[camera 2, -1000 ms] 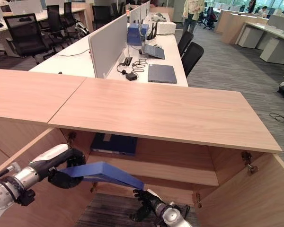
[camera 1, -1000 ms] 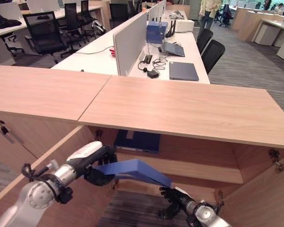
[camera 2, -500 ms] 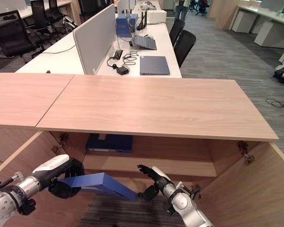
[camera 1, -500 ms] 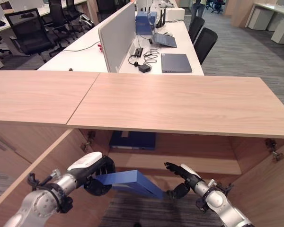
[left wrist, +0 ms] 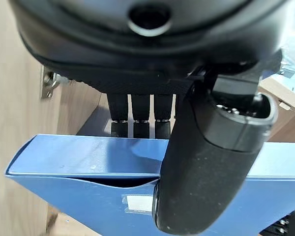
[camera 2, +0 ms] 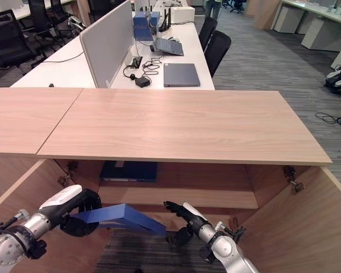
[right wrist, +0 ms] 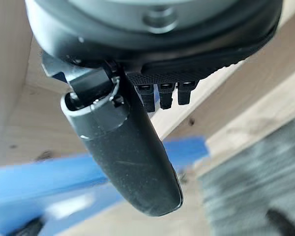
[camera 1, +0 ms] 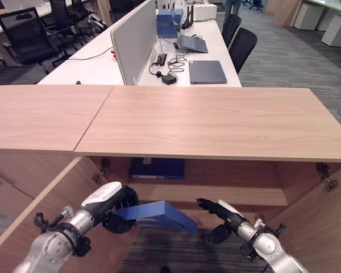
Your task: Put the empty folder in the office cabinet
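My left robot hand (camera 1: 115,206) has the blue folder (camera 1: 159,213) pinched by one end, thumb on its lower side and fingers over its upper side, as my left wrist view shows. The folder juts out level from that grip toward my right, in the air in front of the open office cabinet (camera 1: 216,122), below the cabinet's wooden top and lower than its inner shelf (camera 1: 210,194). It is not yet on the shelf.

My right robot hand (camera 1: 220,213) hovers just beside the folder's free end with its fingers loosely spread and holding nothing (whether a fingertip grazes the blue edge, I cannot tell). In my right wrist view the thumb (right wrist: 125,152) stands out straight, with the folder (right wrist: 49,179) showing blue beyond it.

On the shelf, toward the back left, lies a dark blue binder (camera 1: 157,168). The cabinet doors (camera 1: 37,213) stand open on both sides. Beyond the cabinet top a white bench (camera 1: 216,42) carries a closed laptop (camera 1: 207,71), cables and a grey divider screen (camera 1: 133,40).
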Controlling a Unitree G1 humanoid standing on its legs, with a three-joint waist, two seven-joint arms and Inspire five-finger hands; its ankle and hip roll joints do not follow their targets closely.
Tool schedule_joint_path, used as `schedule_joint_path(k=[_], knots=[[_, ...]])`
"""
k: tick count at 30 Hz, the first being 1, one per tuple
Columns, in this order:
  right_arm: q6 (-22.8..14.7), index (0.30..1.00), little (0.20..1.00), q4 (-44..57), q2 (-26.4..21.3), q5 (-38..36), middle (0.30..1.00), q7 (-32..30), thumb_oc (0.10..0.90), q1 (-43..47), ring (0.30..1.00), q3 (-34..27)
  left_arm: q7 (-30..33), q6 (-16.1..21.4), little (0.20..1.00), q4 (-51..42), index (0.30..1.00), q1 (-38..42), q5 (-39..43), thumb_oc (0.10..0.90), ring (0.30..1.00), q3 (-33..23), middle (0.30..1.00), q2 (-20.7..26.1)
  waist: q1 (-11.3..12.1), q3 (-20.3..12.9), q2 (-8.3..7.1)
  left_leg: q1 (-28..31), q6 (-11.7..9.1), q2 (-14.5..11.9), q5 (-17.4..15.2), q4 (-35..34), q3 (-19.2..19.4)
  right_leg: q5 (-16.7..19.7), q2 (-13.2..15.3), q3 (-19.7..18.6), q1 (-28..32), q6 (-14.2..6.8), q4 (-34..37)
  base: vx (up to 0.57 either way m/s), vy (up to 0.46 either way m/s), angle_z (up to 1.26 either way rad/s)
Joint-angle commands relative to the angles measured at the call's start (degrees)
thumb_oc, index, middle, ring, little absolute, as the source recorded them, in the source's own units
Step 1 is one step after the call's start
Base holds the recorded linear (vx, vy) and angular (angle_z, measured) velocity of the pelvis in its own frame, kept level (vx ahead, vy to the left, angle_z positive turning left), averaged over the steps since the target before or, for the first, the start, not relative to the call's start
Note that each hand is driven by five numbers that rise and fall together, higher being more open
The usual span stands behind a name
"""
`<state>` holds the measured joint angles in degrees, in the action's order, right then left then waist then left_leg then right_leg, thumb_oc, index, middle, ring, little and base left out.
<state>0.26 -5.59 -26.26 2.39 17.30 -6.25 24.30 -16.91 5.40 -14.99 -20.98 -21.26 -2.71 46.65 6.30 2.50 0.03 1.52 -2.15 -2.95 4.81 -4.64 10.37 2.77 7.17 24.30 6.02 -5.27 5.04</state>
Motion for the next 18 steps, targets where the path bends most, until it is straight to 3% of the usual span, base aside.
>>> schedule_joint_path(k=[1,6,11,12,14,17,18], knots=[[-5.7,0.9,0.9,8.0,0.8,-7.3,0.9,0.3,0.8,7.2,0.9,2.1,7.0,3.5,0.3,0.9,0.3,9.3,-1.9,0.4,0.3,-3.1,0.3,1.4,-1.1,-1.6,-1.56,0.9,0.6,1.5,-5.5,-0.4,1.2,-3.1,-0.7,2.9,0.6,-0.6,0.0,0.0,0.0,0.0],[-6.5,0.9,0.9,3.7,3.1,-5.8,0.9,-1.5,0.8,11.2,0.9,5.2,7.7,4.5,0.3,-1.6,0.3,12.7,-1.0,0.4,0.3,-1.2,0.3,0.2,-0.6,-1.8,-1.61,1.0,0.7,1.6,-5.6,-0.4,1.2,-3.1,-0.7,3.0,0.7,-0.6,0.0,0.0,0.0,0.0],[-7.6,0.9,0.9,-3.1,4.4,0.1,0.9,-5.1,0.8,15.9,0.9,7.9,6.9,6.0,0.3,-7.0,0.3,15.4,6.8,0.4,0.3,0.7,0.3,-0.8,-0.1,-1.9,-1.27,1.2,0.7,1.7,-5.6,-0.4,0.8,-3.3,-0.7,3.3,0.9,-0.6,0.0,0.0,0.0,0.01],[-7.9,0.9,0.9,-5.2,4.9,0.8,0.9,-6.6,0.8,17.4,0.9,8.0,5.7,6.9,0.3,-9.5,0.3,16.6,13.0,0.4,0.3,2.5,0.3,-0.6,-0.2,-2.0,-1.0,1.2,0.8,1.8,-5.5,-0.4,0.7,-3.2,-0.7,3.4,1.0,-0.6,0.0,0.0,0.001,0.07],[-8.1,0.9,0.9,-6.4,5.3,0.9,0.9,-7.3,0.8,18.3,0.9,8.0,4.7,7.2,0.3,-10.6,0.3,17.4,16.8,0.4,0.3,3.8,0.3,0.1,-0.1,-2.1,-0.78,1.3,0.8,1.8,-5.5,-0.4,0.6,-3.2,-0.7,3.5,1.1,-0.7,0.0,0.01,0.006,0.11],[-9.7,0.9,0.9,-7.8,5.8,2.8,0.9,-8.9,0.8,21.2,0.9,8.5,-0.1,7.8,0.3,-15.0,0.3,19.4,33.0,0.4,0.3,8.0,0.3,3.9,-0.1,-2.3,-0.33,1.4,0.9,1.9,-5.4,-0.4,0.4,-3.1,-0.7,3.7,1.3,-0.9,0.0,0.01,0.011,0.08],[-10.4,0.9,0.9,-8.5,6.0,2.5,0.9,-9.7,0.8,22.6,0.9,9.1,-2.1,7.3,0.3,-16.7,0.3,21.1,42.3,0.4,0.3,11.8,0.3,5.4,-0.2,-2.4,-0.22,1.6,0.9,2.0,-5.4,-0.4,0.4,-3.0,-0.6,3.7,1.4,-0.9,0.0,0.02,0.007,0.04]])
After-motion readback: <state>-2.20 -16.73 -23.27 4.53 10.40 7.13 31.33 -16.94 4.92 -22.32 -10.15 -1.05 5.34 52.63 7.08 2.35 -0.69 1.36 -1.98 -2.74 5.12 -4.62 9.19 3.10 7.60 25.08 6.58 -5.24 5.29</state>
